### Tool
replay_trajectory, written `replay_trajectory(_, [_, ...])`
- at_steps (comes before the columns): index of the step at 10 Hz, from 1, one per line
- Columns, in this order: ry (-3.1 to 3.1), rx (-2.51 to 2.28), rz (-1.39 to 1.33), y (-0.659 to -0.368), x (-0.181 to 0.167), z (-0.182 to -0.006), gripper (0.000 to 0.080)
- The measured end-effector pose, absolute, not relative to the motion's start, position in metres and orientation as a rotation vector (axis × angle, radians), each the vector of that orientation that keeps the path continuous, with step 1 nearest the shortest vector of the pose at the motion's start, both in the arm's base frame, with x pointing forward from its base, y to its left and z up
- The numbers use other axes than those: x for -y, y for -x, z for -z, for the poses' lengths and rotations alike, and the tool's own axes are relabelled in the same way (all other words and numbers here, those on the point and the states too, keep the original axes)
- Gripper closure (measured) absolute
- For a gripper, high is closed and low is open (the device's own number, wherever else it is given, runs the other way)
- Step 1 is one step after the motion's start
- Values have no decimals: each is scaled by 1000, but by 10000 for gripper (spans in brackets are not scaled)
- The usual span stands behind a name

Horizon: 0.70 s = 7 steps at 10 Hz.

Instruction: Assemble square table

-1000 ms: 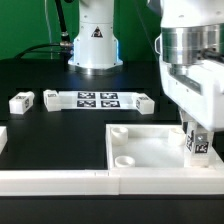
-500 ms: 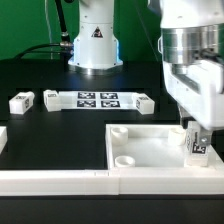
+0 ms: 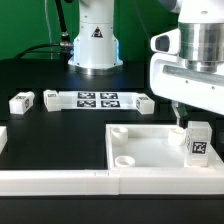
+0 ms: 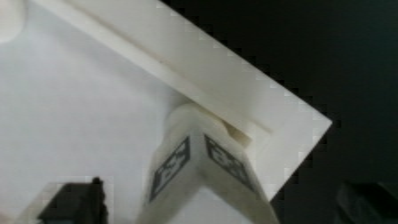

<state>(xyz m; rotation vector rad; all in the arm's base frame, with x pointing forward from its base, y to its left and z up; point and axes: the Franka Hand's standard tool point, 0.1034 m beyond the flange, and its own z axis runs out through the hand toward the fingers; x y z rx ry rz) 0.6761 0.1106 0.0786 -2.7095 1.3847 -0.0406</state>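
The white square tabletop [image 3: 150, 148] lies at the front right of the exterior view, with round sockets in its corners. One white tagged leg [image 3: 198, 143] stands upright in its right corner. My gripper [image 3: 184, 114] hangs just above that leg, open and not touching it. In the wrist view the leg [image 4: 201, 160] stands against the tabletop's rim corner [image 4: 214, 85], between my dark fingers [image 4: 75, 202] with a gap on each side. Three more legs lie on the black table: two at the left [image 3: 22, 101] [image 3: 52, 98] and one further right [image 3: 145, 101].
The marker board [image 3: 98, 99] lies between the loose legs in front of the robot base [image 3: 95, 45]. Long white border rails run along the front [image 3: 60, 181] and at the exterior view's left edge [image 3: 3, 136].
My gripper has let go of the leg. The leg stays standing in the tabletop's right corner.
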Motion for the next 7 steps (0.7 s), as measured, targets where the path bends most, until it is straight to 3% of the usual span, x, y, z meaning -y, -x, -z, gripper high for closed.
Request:
replay_trajectory(1, [2733, -1339, 43, -676, -111, -79, 151])
replay_trajectory(3, [3068, -644, 115, -678, -109, -74, 151])
replay_trajectory(6, [3072, -609, 113, -678, -110, -72, 162])
replay_trajectory(7, [3055, -671, 111, -678, -111, -72, 346])
